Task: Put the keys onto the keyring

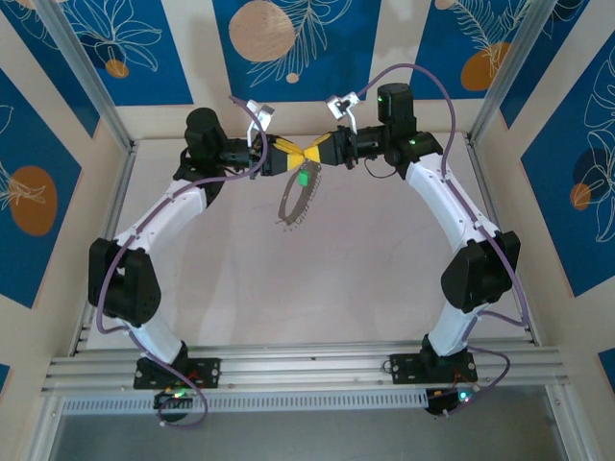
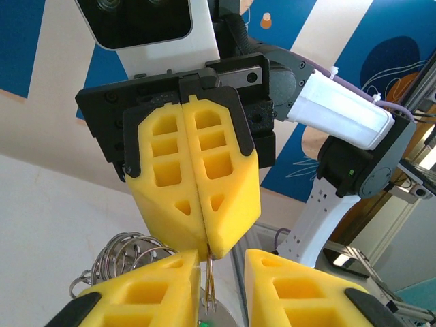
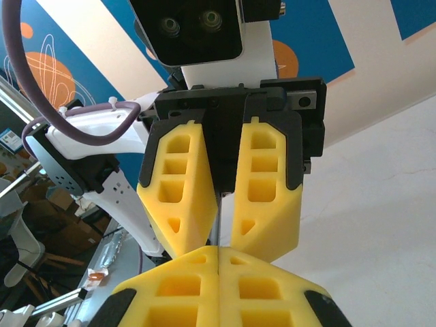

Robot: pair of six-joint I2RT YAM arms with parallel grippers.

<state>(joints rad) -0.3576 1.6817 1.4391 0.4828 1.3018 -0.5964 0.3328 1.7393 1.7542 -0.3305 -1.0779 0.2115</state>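
High over the far middle of the table, my two grippers meet tip to tip. My right gripper (image 1: pixel 318 154) (image 3: pixel 218 253) is shut on the keyring's thin wire loops (image 2: pixel 211 276). The keyring (image 1: pixel 295 204) hangs below as a floppy grey loop, and its coiled part (image 2: pixel 125 255) shows behind my left finger. The green key head (image 1: pixel 303 179) (image 2: pixel 203 321) dangles just under the pinch. My left gripper (image 1: pixel 299 154) (image 2: pixel 221 260) is open. Its yellow fingers (image 2: pixel 146 289) stand either side of the right gripper's tips, with the wire close to the left one.
The pale tabletop (image 1: pixel 317 279) lies beneath the hanging loop. Aluminium frame rails (image 1: pixel 307 365) run along the near edge and posts stand at the back corners. Blue patterned panels (image 1: pixel 91 48) wall the cell.
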